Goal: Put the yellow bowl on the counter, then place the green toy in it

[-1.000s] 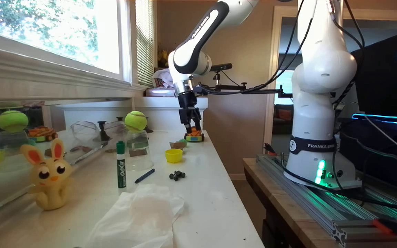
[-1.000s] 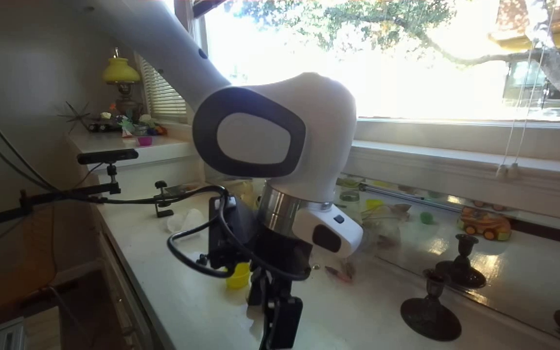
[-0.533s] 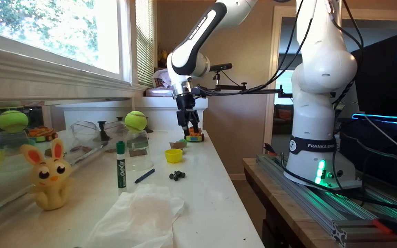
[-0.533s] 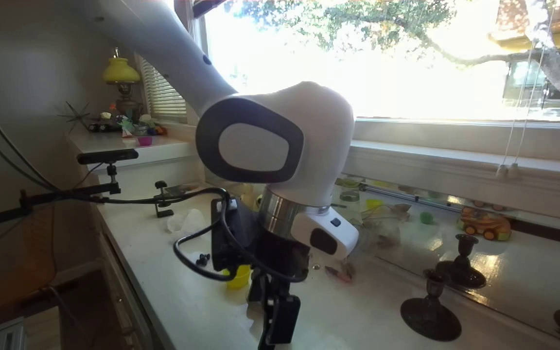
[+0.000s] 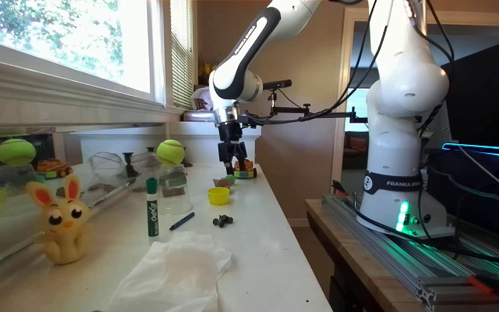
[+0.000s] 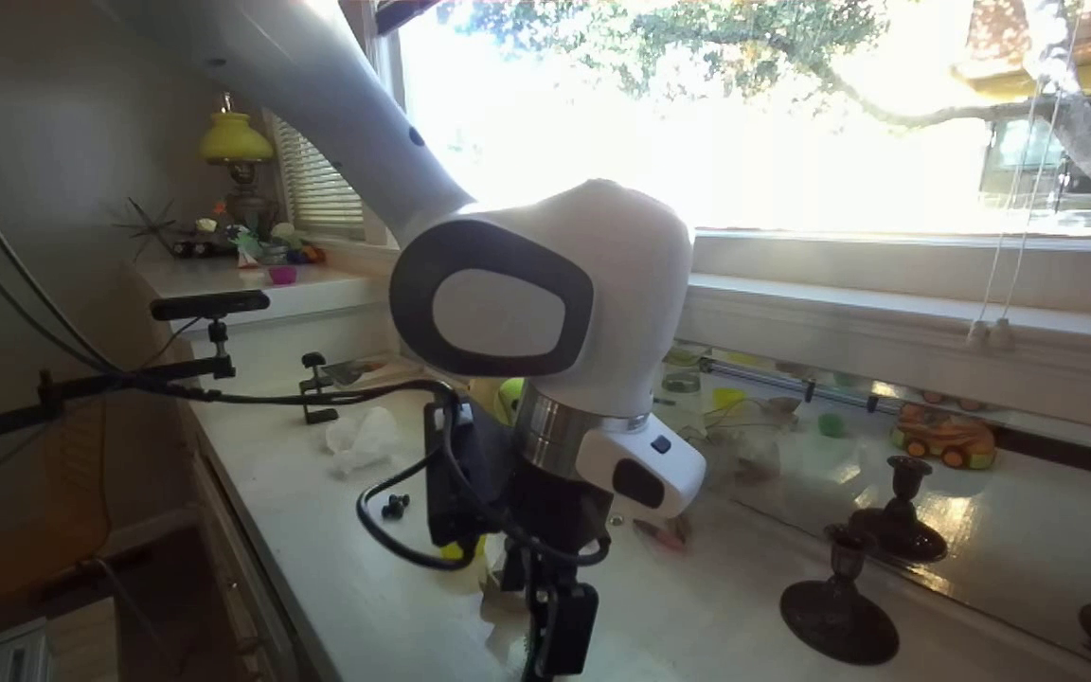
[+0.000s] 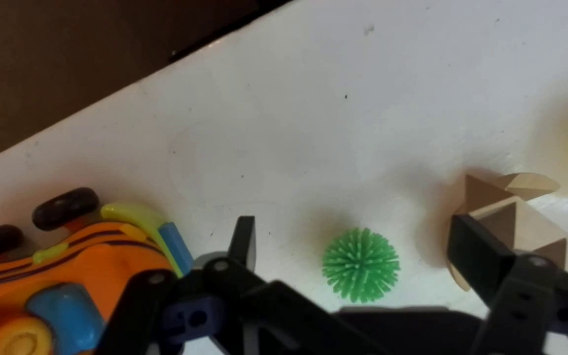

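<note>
Jaws spread wide and nothing held: my black two-fingered hand (image 7: 360, 246) hangs above the round, spiky green toy (image 7: 361, 265).
This toy, rubber by its look, lies on the smooth white table (image 7: 289, 98), between the jaws in the wrist view. From it, a folded brown piece of card (image 7: 535, 224) sits just beside, between two and three o'clock; an orange plastic toy car (image 7: 91, 261) is at nine o'clock. The small round yellow plastic bowl (image 5: 218, 196), upright on the table in an exterior view, shows only its edge at two o'clock in the wrist view. So I judge the first step finished, and the pick of the toy in hand. Next I should lower straight, grasp softly, then carry towards two o'clock and release over the bowl. The three o'clock jaw could press the card, so I must descend slowly.
</note>
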You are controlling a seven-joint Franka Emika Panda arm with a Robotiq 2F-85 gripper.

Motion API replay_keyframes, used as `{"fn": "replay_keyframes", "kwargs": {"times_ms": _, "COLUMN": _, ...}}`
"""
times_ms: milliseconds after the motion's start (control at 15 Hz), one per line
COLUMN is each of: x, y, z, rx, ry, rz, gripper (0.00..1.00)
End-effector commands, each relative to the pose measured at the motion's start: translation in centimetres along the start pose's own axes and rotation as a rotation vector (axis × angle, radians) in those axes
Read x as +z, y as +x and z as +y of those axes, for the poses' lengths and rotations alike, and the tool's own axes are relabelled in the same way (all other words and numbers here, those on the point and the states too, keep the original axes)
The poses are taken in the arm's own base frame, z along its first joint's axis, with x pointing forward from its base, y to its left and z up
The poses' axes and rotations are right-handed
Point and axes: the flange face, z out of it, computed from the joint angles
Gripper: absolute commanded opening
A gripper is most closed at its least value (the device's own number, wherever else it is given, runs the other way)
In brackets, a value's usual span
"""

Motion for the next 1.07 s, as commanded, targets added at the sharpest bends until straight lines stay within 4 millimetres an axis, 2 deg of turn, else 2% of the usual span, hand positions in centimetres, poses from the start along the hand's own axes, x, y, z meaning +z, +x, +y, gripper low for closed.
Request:
{"fn": "replay_keyframes", "kwargs": {"times_ms": 0, "x": -0.4, "y": 1.1, "z": 0.0, "rx": 0.007, "ry": 0.021, "rz": 0.035, "gripper": 1.0}}
{"fn": "replay_keyframes", "kwargs": {"times_ms": 333, "x": -0.9, "y": 1.8, "z": 0.1, "rx": 0.02, "ry": 0.027, "rz": 0.064, "gripper": 1.0}}
{"fn": "replay_keyframes", "kwargs": {"times_ms": 1000, "x": -0.2, "y": 2.7, "z": -0.2, "rx": 0.019, "ry": 0.019, "rz": 0.052, "gripper": 1.0}}
